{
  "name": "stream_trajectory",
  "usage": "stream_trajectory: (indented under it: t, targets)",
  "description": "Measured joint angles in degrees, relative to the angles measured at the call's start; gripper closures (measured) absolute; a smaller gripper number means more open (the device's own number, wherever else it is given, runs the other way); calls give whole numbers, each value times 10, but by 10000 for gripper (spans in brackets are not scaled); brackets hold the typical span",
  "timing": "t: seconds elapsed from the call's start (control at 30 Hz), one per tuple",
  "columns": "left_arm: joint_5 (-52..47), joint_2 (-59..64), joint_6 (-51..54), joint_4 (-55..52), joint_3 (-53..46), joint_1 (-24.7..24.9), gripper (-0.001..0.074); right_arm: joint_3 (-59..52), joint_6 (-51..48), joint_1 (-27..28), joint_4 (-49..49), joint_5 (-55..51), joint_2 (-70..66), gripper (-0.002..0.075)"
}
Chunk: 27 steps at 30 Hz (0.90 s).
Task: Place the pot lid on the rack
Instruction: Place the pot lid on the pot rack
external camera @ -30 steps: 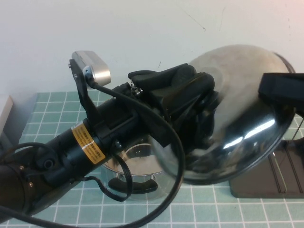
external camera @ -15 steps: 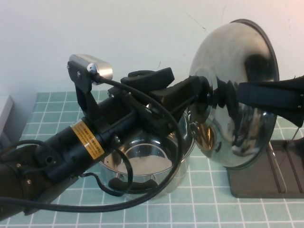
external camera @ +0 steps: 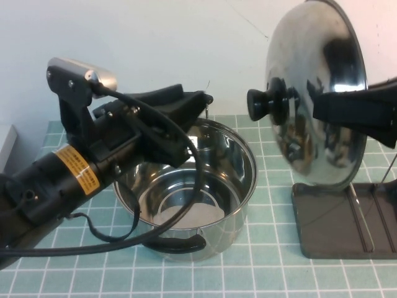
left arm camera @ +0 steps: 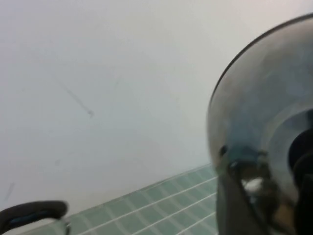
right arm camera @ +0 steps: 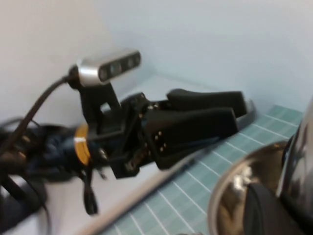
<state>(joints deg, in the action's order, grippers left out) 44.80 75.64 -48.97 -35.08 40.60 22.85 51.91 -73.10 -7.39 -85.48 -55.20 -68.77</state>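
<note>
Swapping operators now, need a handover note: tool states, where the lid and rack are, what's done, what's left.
Left tool: open, empty, above the pot's far rim, clear of the lid.
Right tool: holds the pot lid by its rim on the right side of the scene.
Pot lid: off the pot, on edge, black knob facing the left arm, above the rack's near-left part. Whether its bottom edge touches the rack is unclear.
Rack: on the table right of the pot.
Done: lid lifted and passed to the right tool.
Left: seat the lid between the prongs, release, retract.
</note>
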Motion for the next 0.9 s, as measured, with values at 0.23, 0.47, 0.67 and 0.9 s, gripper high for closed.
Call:
stream_trajectory:
  t: [0.23,0.47,0.67,0.9]
  targets:
    - [-137,-4,88,-8,0,-3,714,82,113,0,209,13,0,691]
    - [-158,14,101,-9,0,-3,732,55,170,0,305,52,0,691]
    - [-157,14,117,-9,0,-3,733,28,200,0,343,86,0,692]
    - [-157,14,121,-9,0,-3,734,2,237,0,389,135,-1,692]
